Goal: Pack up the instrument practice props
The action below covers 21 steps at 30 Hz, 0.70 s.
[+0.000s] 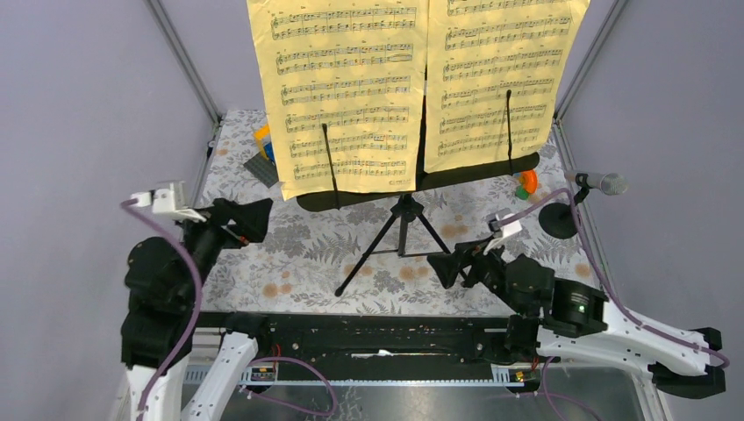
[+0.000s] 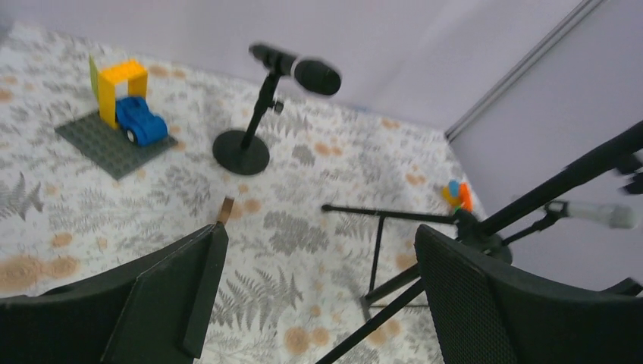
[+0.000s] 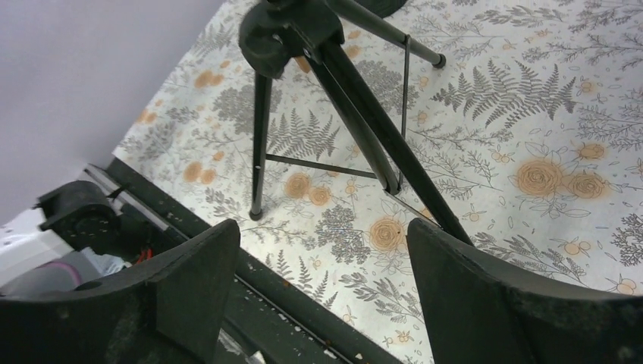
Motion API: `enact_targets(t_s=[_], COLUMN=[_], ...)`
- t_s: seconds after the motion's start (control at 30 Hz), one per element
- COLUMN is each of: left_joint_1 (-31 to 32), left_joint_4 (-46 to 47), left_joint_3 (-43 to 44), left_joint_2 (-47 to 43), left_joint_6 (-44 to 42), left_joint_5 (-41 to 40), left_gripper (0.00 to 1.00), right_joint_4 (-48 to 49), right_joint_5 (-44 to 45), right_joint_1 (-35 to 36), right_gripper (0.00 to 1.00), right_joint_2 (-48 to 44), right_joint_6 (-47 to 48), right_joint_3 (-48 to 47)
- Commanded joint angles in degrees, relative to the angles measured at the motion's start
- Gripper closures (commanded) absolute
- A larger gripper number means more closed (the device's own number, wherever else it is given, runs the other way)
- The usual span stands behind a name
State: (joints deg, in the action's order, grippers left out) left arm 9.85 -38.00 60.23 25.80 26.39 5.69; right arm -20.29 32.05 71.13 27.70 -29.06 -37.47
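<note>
Right claw [image 3: 322, 231] spread, music rack [image 1: 465, 173] upright — (tripod [image 1: 405, 213] splayed)

The black metal tripod legs [image 1: 404, 217] are blocking the middle of the floral tabletop [image 1: 298, 263]; room is lying open toward its near-left corner.

No readable text, only music notation on yellow sheet-music pages [image 1: 351, 88]

Table under a white cloth printed with grey ferns and orange flowers [image 1: 307, 254]. Standing on it:
- black tripod-legged music rack [image 1: 404, 230], centre
- yellow-and-blue block build on a grey plate [image 1: 263, 156], far left
- black disc-based microphone post [image 2: 241, 152], beside the build
- second black disc-based post [image 1: 558, 219], right edge
- small orange-green-blue plastic toy [image 1: 526, 182], near the second post
</note>
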Motion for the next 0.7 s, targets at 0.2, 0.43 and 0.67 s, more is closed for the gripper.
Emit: enact_targets(t_s=[0.2, 0.43, 0.67], left_joint_1=[-0.3, -0.3, -0.3], left_joint_4=[-12.4, -14.7, -14.6], left_joint_3=[18.2, 28.1, 30.9], left_joint_2=[-0.1, 3.0, 4.8], left_joint_6=[3.2, 1.1, -0.8], left_joint_5=[-8.5, -8.0, -6.7], left_gripper=[0.01, 0.01, 0.01], right_joint_4=[-7.6, -9.8, -10.7], right_joint_5=[-12.9, -21.0, -25.9], right_joint_1=[0.2, 0.2, 0.2], right_gripper=[0.11, 0.10, 0.06], right_joint_2=[-7.3, -3.4, 7.5], right_joint_6=[0.3, 5.8, 16.5], right_joint_3=[-9.9, -16.8, -23.0])
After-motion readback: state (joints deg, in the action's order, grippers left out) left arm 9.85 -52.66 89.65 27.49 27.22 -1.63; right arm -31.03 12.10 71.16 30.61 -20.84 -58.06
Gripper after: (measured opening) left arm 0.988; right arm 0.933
